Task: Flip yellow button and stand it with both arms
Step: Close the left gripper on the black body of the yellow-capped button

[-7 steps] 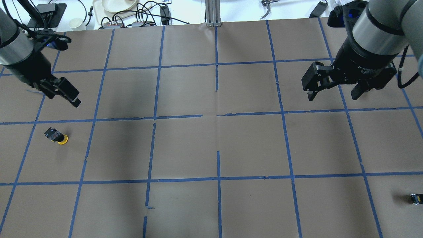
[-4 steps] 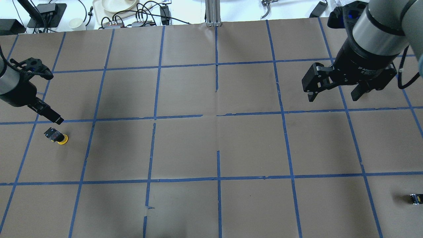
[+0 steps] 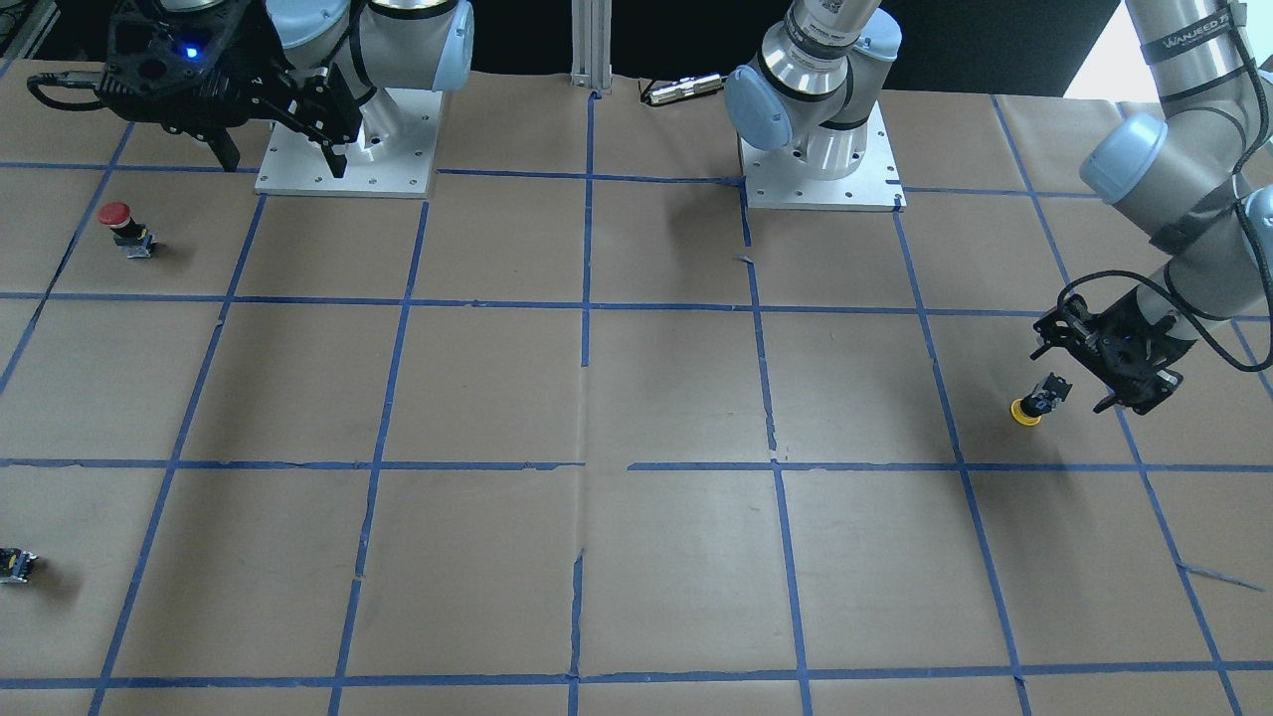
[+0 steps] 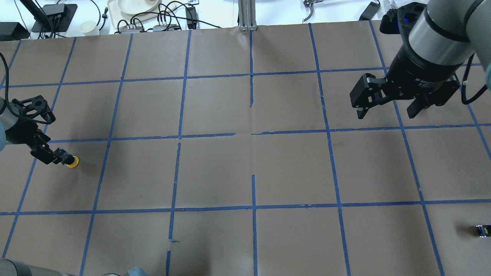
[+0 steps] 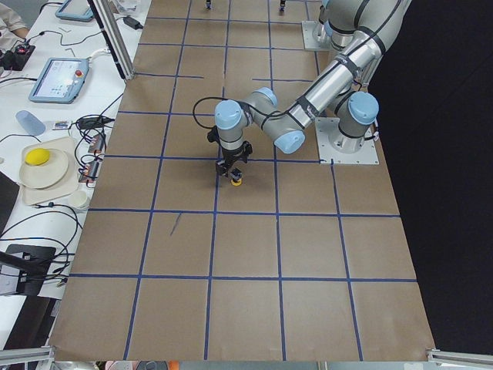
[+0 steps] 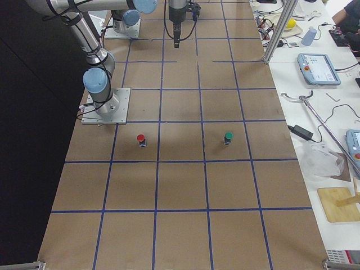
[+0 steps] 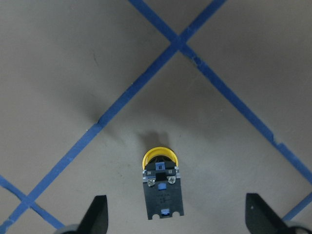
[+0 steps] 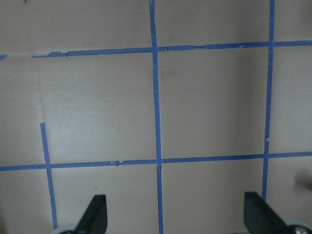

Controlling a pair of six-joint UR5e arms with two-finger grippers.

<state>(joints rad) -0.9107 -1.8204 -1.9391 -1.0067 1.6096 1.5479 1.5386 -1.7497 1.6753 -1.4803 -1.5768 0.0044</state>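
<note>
The yellow button [image 4: 71, 161] lies on its side on the brown paper at the far left of the overhead view, its cap pointing away from my left gripper. It also shows in the front view [image 3: 1030, 408] and the left wrist view [image 7: 161, 187]. My left gripper [image 4: 49, 155] is open and low over it. In the left wrist view its fingers [image 7: 99, 215] stand wide on either side of the black body, not touching. My right gripper [image 4: 387, 111] is open and empty, high over the table's far right.
A red-capped button [image 3: 119, 224] stands near the right arm's base plate [image 3: 298, 179]. A green-capped button [image 6: 228, 136] stands beside it in the right side view. A tiny black and yellow block [image 4: 483, 230] lies at the right edge.
My left gripper has moved across and down, to above the yellow button. The button and the right arm have not visibly moved.
</note>
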